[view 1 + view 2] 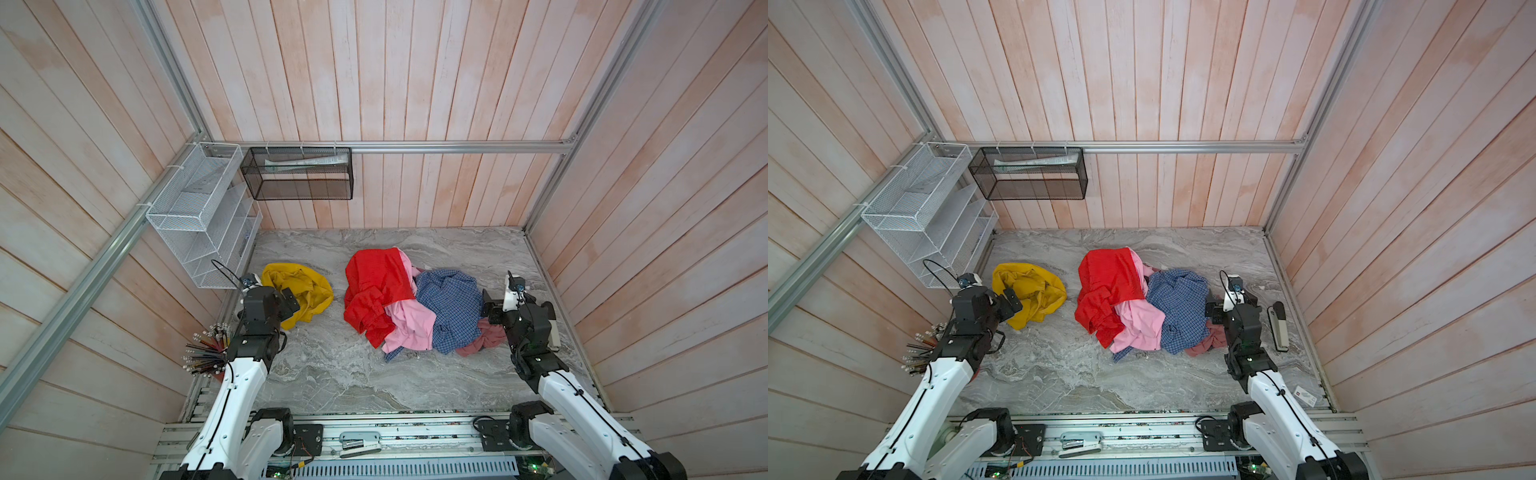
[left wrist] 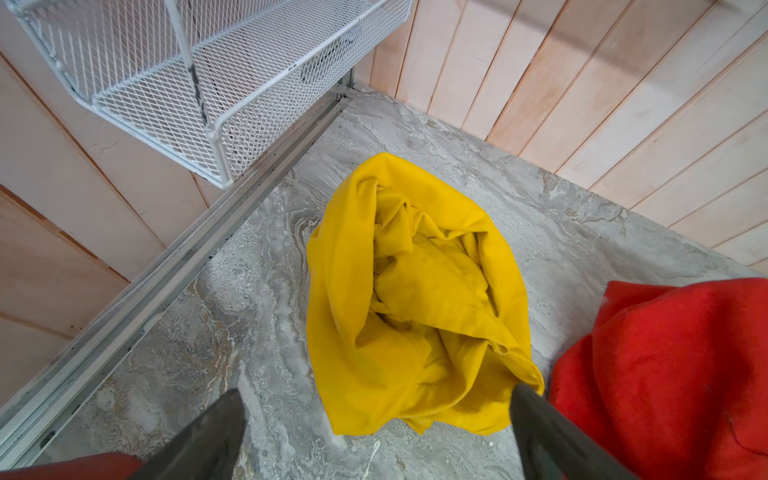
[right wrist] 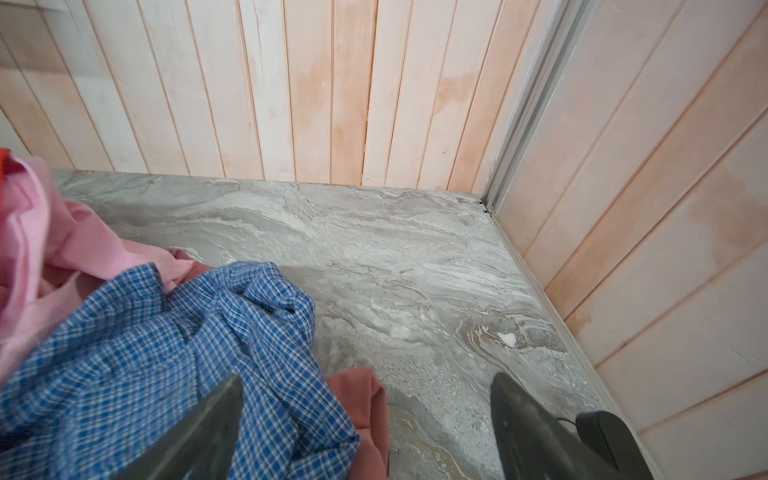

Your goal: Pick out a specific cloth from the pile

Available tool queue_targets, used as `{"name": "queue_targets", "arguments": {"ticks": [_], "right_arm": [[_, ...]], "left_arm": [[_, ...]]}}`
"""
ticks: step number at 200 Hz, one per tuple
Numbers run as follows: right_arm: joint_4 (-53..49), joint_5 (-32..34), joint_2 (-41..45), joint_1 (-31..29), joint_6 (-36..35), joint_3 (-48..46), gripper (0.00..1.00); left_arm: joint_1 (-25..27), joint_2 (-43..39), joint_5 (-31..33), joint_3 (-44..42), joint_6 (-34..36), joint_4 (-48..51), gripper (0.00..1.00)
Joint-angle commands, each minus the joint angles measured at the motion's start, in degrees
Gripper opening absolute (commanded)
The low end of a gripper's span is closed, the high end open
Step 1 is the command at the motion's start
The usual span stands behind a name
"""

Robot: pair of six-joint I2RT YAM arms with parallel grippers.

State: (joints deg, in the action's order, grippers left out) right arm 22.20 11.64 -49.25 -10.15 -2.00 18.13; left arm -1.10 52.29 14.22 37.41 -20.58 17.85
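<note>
- Cloth [image 1: 303, 295] lies crumpled on the table [image 1: 332, 374], left of the pile [image 1: 415, 303] and apart from it.
- Left tool [image 2: 376, 390] hangs over it, released.
- Right tool [image 3: 366, 378] is released at the pile's right edge.

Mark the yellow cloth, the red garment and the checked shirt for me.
yellow cloth [image 1: 312, 291], in a top view, crumpled middle.
red garment [image 1: 376, 278], in a top view, broad smooth panel.
checked shirt [image 3: 137, 353], right wrist view, central folds.
</note>
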Motion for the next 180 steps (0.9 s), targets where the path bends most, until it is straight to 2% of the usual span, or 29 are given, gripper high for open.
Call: {"name": "queue_targets", "arguments": {"ticks": [1,23,53,88,119,147,180], "right_arm": [[10.97,1.02,-1.75,2.32,-1.29,-1.87,0.93],[15.25,0.21,-3.3,4.67,-0.78,-4.24,0.93],[26.41,0.14,-7.17,6.81,0.01,-8.37,0.93],[37.96,-0.84,-15.58,7.93,1.52,-10.31,0.93],[47.05,-5.08,-24.38,10.14,2.99,-10.42,0.93],[51.84,-7.56,-32.32,11.33,3.21,-9.36,0.92],[59.74,-6.68,-39.43,11.69,4.19,-9.61,0.92]], "left_arm": [[0.14,-0.03,0.99,-0.49,1.83,-2.64,1.0],[0.48,0.19,1.37,-1.05,2.56,-3.87,1.0],[1.27,-0.41,1.58,-4.71,4.2,-9.65,1.0],[3.55,-0.57,4.23,-7.77,6.9,-13.58,1.0],[4.86,-1.65,5.12,-10.47,8.82,-17.23,1.0],[5.45,-3.55,5.19,-14.76,11.3,-24.32,1.0],[5.5,-3.52,4.93,-20.01,15.77,-35.93,1.0]]}}
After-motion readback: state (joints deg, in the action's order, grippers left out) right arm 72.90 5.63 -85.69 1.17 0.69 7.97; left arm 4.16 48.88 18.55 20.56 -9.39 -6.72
